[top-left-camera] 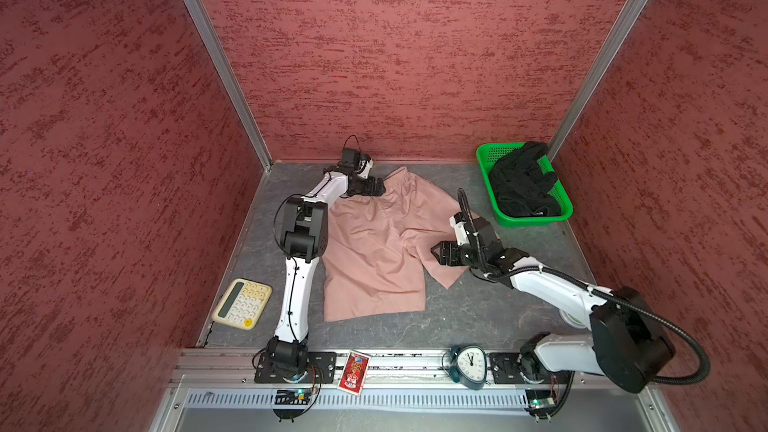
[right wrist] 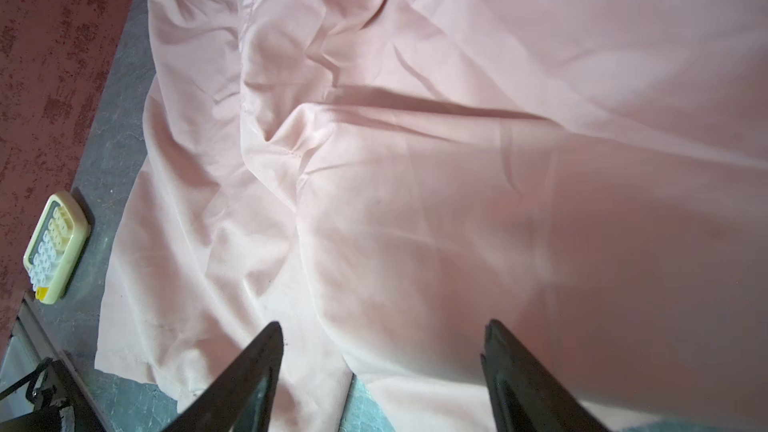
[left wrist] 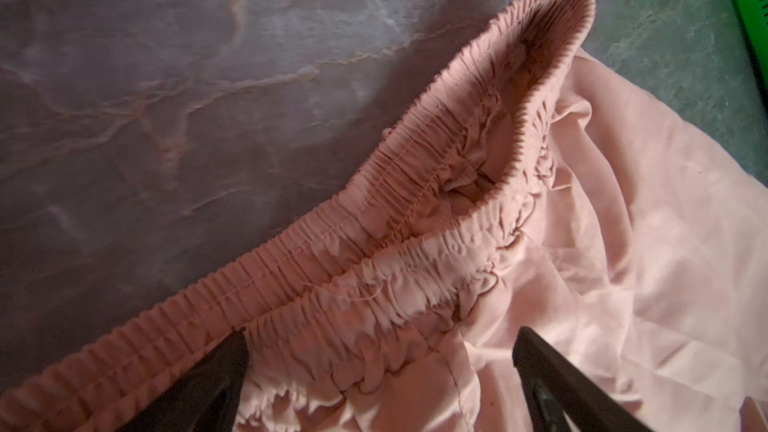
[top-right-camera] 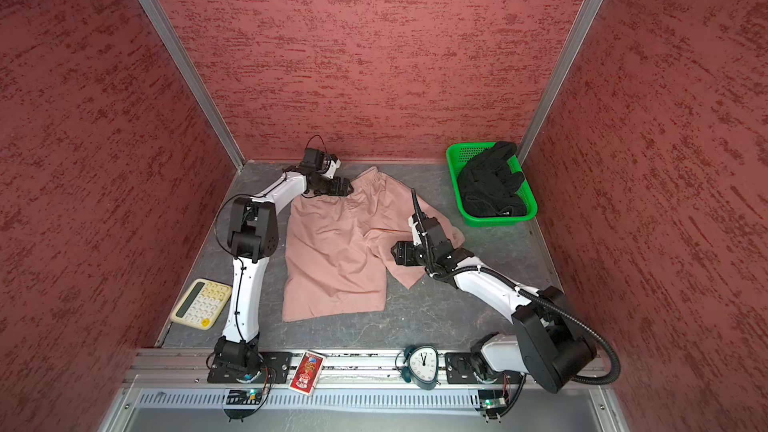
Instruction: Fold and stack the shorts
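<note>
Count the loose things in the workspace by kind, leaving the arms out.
Shorts: 2 (pink shorts, black shorts)
Green basket: 1
Calculator: 1
Alarm clock: 1
Red packet: 1
Pale round thing, mostly hidden, kind unclear: 1
Total: 7

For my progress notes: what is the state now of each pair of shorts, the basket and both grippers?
pink shorts: unfolded, spread out on the table.
black shorts: unfolded, crumpled in the basket.
green mesh basket: upright, holding the black shorts.
left gripper: open, over the pink waistband.
right gripper: open, over one pink leg.
</note>
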`<state>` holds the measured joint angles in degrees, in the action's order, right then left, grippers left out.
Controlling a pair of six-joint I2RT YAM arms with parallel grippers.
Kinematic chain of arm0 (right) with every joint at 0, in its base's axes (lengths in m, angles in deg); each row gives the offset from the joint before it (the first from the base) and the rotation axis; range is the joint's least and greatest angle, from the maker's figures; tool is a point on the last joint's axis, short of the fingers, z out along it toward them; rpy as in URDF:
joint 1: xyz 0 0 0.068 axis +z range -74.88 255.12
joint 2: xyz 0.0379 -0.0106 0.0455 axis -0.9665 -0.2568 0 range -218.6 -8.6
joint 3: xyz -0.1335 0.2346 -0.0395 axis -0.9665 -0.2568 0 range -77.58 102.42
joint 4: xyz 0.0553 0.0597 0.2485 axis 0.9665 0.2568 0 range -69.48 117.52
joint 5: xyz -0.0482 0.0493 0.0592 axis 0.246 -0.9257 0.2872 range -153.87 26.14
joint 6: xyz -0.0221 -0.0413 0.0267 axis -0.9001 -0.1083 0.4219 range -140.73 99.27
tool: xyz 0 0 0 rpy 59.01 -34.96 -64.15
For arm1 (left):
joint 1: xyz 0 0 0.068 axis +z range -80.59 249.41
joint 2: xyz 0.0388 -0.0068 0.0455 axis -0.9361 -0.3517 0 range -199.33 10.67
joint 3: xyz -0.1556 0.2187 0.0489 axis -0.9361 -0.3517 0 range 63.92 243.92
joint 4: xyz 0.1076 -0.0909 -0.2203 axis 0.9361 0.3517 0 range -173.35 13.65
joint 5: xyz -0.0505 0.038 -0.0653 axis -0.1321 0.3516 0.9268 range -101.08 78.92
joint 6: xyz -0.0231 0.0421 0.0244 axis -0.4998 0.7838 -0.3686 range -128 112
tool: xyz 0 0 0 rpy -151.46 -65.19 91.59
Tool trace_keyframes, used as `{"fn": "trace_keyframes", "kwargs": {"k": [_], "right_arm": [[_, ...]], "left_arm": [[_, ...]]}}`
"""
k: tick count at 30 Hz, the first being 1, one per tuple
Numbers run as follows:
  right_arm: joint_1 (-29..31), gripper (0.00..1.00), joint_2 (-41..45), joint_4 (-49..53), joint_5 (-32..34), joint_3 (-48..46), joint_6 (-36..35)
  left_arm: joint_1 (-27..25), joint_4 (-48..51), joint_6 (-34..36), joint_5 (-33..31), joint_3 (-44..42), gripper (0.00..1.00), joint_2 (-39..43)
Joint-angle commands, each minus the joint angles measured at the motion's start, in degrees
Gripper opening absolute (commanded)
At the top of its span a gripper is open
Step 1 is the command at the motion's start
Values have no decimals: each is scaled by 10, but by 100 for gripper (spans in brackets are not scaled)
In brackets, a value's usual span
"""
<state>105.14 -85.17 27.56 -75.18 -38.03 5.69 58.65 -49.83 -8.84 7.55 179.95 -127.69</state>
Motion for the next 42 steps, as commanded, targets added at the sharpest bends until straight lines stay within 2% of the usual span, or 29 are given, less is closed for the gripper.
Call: {"fn": "trace_keyframes", "kwargs": {"k": [1, 3, 5, 10, 12, 17, 19, 21, 25, 30, 34, 37, 42], "right_arm": [[0, 78, -22, 4, 18, 14, 22], [-1, 79, -43, 11, 31, 19, 31], [-9, 80, -58, 6, 40, 19, 38], [-55, 83, -124, -41, 22, 32, 40], [-72, 83, -162, -64, 6, 52, 40], [-108, 83, -282, -107, -27, 152, 34], [-116, 83, -332, -117, -44, 204, 32], [-122, 82, -380, -122, -59, 259, 31], [-133, 80, -418, -86, -46, 339, 19], [-145, 80, -387, -74, -2, 324, 5], [-153, 79, -373, -30, 47, 318, -22], [-163, 79, -341, -39, 80, 286, -27], [-184, 78, -332, -68, 67, 277, -34]], "left_arm": [[15, 17, -24, -24, -2, 99, 4], [33, 14, -51, -25, -23, 99, 9], [59, -16, -90, 2, -67, 99, 25], [115, -89, -164, 58, -178, 99, 82], [123, -83, -166, 50, -202, 99, 103], [124, -53, -152, -37, -248, 99, 168], [128, -71, -150, -39, -265, 99, 190], [134, -86, -147, -9, -268, 99, 202], [135, -50, -119, 24, -240, 99, 228], [120, -64, -57, 46, -203, 99, 248], [81, -13, 15, 48, -77, 99, 163], [65, 26, 41, 48, 26, 99, 84], [56, 105, 63, 1, 165, 99, -20]]}}
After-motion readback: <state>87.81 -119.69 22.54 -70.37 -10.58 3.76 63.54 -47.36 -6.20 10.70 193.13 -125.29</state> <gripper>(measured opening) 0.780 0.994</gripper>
